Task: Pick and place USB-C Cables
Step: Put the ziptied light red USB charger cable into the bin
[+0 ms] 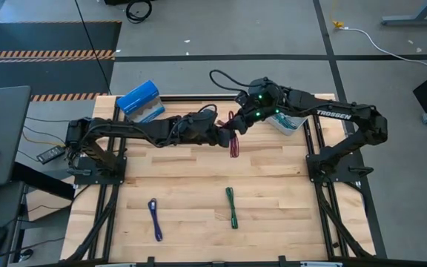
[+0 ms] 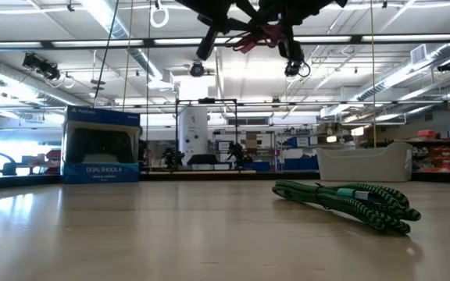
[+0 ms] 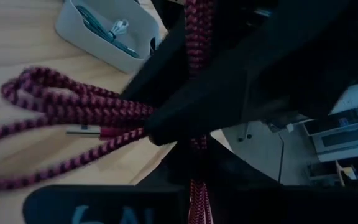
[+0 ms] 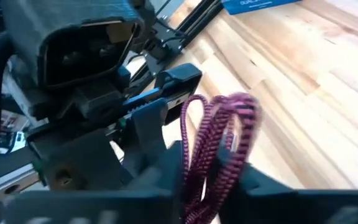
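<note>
The maroon cable (image 1: 234, 144) is up in the air over the far middle of the table, between both grippers. My left gripper (image 1: 224, 138) reaches in from the left and my right gripper (image 1: 240, 124) from the right; both are shut on it. Its loops show in the left wrist view (image 3: 55, 106) and the right wrist view (image 4: 229, 130). The green cable (image 1: 231, 207) (image 2: 342, 204) and the purple-blue cable (image 1: 155, 219) lie flat on the near part of the table. The grey, light blue and teal cables cannot be made out singly. My left gripper holds the maroon cable by a strand (image 3: 195, 199) that runs between its two fingers, coming level from the table's left. The cable is lifted clear, with its loops spreading beyond the fingers. My right gripper pinches the bundled loops of the maroon cable (image 4: 207, 171) between its two fingers, coming from the table's right and slanting down. The loops stand out past the fingertips, clear of the table.
The clear grey tray (image 1: 288, 124) (image 3: 107, 28) stands at the far right under the right arm, with cables inside. A blue box (image 1: 139, 100) (image 2: 100, 148) sits at the far left. Bare wood lies between the two near cables.
</note>
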{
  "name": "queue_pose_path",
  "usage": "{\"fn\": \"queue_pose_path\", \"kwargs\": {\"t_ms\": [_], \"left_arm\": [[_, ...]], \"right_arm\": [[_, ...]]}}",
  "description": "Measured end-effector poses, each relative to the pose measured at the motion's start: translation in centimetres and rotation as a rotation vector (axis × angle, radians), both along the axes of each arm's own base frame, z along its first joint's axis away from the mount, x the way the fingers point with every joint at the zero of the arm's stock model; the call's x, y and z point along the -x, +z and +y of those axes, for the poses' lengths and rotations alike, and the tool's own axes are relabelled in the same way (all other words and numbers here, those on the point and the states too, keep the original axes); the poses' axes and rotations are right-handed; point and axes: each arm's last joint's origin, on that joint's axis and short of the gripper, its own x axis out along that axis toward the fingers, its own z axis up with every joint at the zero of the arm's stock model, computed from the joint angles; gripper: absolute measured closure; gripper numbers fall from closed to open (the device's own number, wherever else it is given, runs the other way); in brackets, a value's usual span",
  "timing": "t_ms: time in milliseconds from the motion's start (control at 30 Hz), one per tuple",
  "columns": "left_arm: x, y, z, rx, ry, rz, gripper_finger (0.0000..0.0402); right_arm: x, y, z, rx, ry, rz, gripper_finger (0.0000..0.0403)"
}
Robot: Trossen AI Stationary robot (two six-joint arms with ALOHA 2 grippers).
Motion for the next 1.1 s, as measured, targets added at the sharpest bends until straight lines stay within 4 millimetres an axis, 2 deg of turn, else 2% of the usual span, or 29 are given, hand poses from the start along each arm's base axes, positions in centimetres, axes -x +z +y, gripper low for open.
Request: {"fn": "queue_pose_path", "kwargs": {"t_ms": [67, 100, 333, 633, 733, 967, 1100], "left_arm": [[0.0, 0.0, -0.2, -0.001, -0.004, 0.001, 0.0367], [0.0, 0.0, -0.2, -0.001, -0.005, 0.001, 0.0363], [0.3, 0.4, -0.2, -0.010, -0.021, 0.002, 0.0304], [3.5, 2.8, -0.3, -0.069, -0.060, 0.072, 0.0239], [4.8, 4.1, -0.2, -0.093, -0.062, 0.051, 0.0231], [7.3, 5.1, -0.3, -0.146, -0.083, 0.130, 0.0230], [8.3, 5.9, -0.3, -0.215, -0.103, 0.120, 0.0230]], "right_arm": [[0.0, 0.0, 0.0, 0.003, 0.003, -0.005, 0.0378], [0.0, 0.0, 0.0, 0.004, 0.005, -0.006, 0.0386], [0.0, 0.0, -0.2, 0.013, -0.017, 0.005, 0.0390], [1.1, -1.2, -1.2, 0.064, -0.063, 0.144, 0.0391], [1.3, -1.4, -1.2, 0.078, -0.072, 0.173, 0.0391], [2.0, -1.9, -1.7, 0.129, -0.123, 0.269, 0.0391], [2.7, -2.4, -1.8, 0.169, -0.140, 0.370, 0.0391]]}}
